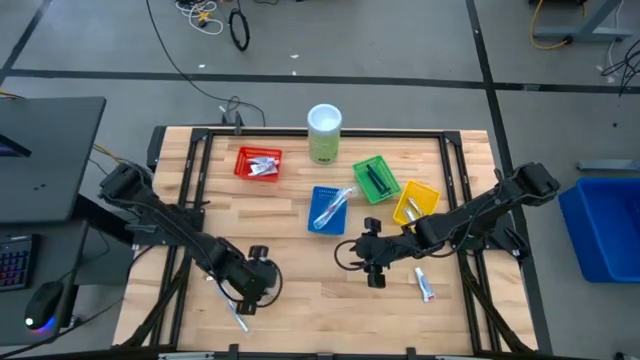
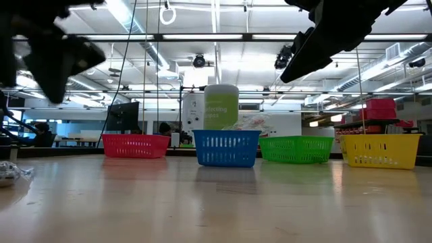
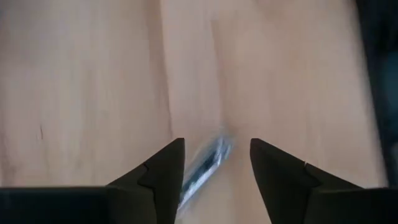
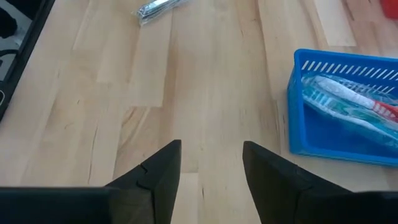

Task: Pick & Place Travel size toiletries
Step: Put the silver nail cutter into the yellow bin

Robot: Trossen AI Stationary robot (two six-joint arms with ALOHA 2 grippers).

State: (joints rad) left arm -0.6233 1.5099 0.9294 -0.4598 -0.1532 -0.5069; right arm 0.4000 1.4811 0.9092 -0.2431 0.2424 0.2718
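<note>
Light wooden table (image 1: 300, 290) in a big workshop-looking room with strip lights overhead and cables on the grey floor. The left gripper (image 3: 214, 171) sits low over the table's near-left part, jaws apart with a blurry wrapped toothbrush (image 3: 205, 167) lying between them, not pinched. The right gripper (image 4: 211, 168) hovers mid-table, jaws open on nothing, beside the blue basket (image 4: 298, 134) holding wrapped toothbrushes (image 4: 348, 102). A small tube (image 1: 424, 285) lies near the right arm.
</note>
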